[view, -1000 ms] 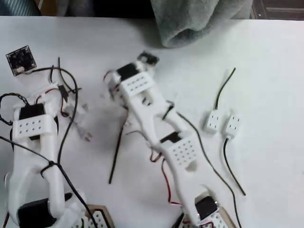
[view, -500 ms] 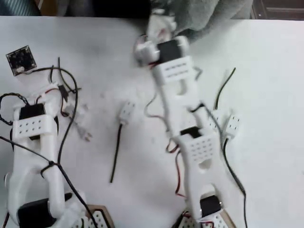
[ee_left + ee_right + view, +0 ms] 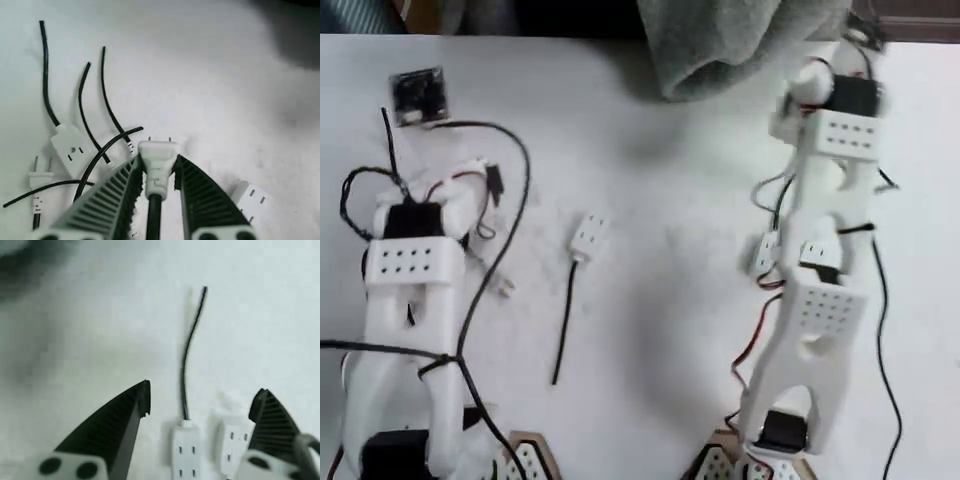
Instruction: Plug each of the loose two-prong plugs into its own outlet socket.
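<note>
The white table [image 3: 650,330] carried the whole job. The left arm [image 3: 408,265] stood along the left side of the high view. The right arm [image 3: 817,310] stood along the right side, stretched toward the upper right corner.

A lone socket [image 3: 588,235] lay a little left of centre, well apart from both arms, with its black cable [image 3: 563,325] trailing toward the bottom edge. The paired sockets [image 3: 765,250] sat side by side in the right half, partly under the right arm. The slots that showed on them were empty.

The right gripper [image 3: 203,392] hung over that pair with its fingers spread wide and nothing between them. The left gripper [image 3: 158,161] was clamped on a two-prong plug [image 3: 157,155], gripping its body. The prongs pointed forward, clear of the fingertips, and the cord ran back between the fingers. A second loose plug [image 3: 504,288] lay on the table at centre left, just beside the left arm.

The step in hand looked like carrying the gripped plug to a socket, with nothing seated yet. The next move would call for lining both prongs up squarely with one socket's slots. The light socket would probably slide when pushed, so the free right gripper might need to pin it first.
</note>
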